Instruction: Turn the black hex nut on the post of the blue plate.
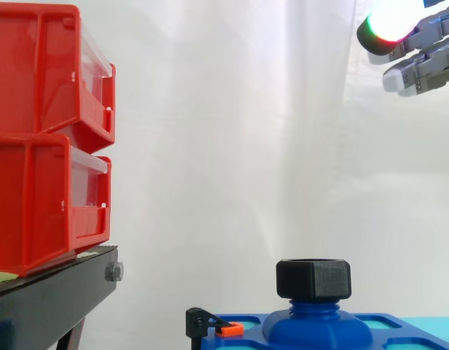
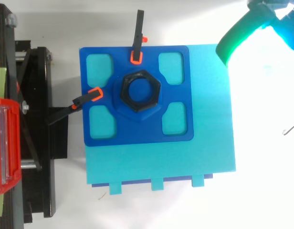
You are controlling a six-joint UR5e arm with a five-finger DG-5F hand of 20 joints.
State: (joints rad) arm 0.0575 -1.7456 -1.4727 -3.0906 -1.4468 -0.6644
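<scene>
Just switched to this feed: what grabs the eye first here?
The black hex nut sits on the post at the middle of the blue plate. The hand hangs high to the right of it with glowing pads, fingers relaxed and holding nothing. Two red bins are stacked at the left.

Hand (image 1: 432, 69): pale grey segmented fingers; thick glowing fingertips (image 1: 392, 22), white with a green and red rim.
</scene>
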